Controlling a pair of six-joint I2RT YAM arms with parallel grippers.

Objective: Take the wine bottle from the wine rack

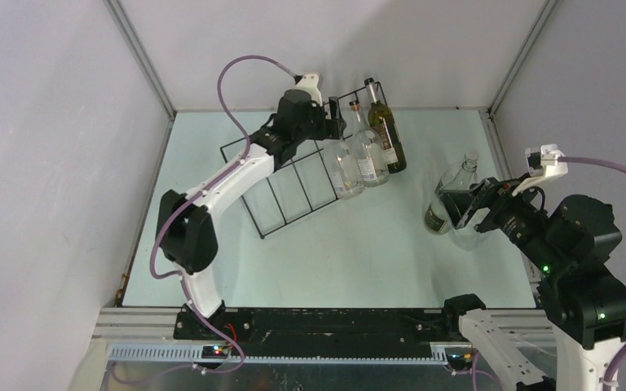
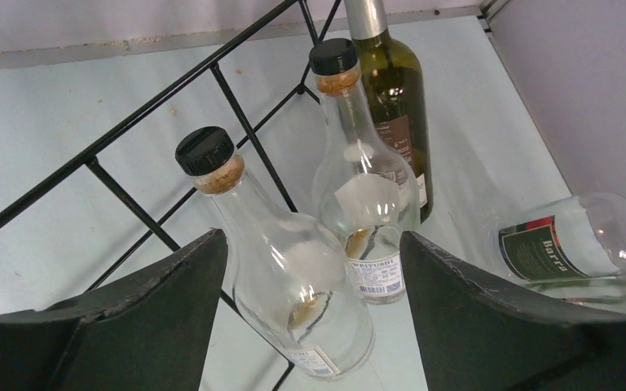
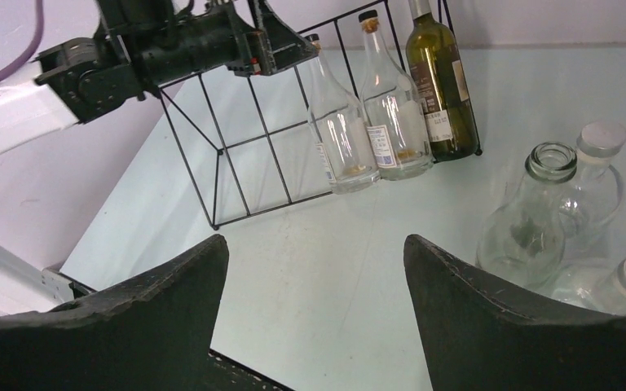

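- Wine rack (image 1: 293,186): thin black wire, metal by the look, smooth with a dull coat.
- Two clear bottles (image 2: 293,277) in the rack: glossy clear glass, white paper labels (image 2: 372,275), grainy cork stoppers (image 2: 218,173) under matt black ribbed caps (image 2: 204,150).
- Green bottle (image 2: 395,90): shiny dark green glass, with a satin silver sleeve (image 2: 365,18) on the neck.
- Bench (image 1: 359,261): pale and smooth, with a low sheen.
- Jaws of both arms: matt black plastic, rough along the edges.
- Loose bottles (image 3: 530,228) on the bench: glossy clear glass.

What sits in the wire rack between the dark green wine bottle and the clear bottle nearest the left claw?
A second clear corked bottle, flanked by the dark green bottle and the nearer clear bottle. The left wrist view shows it plainly.
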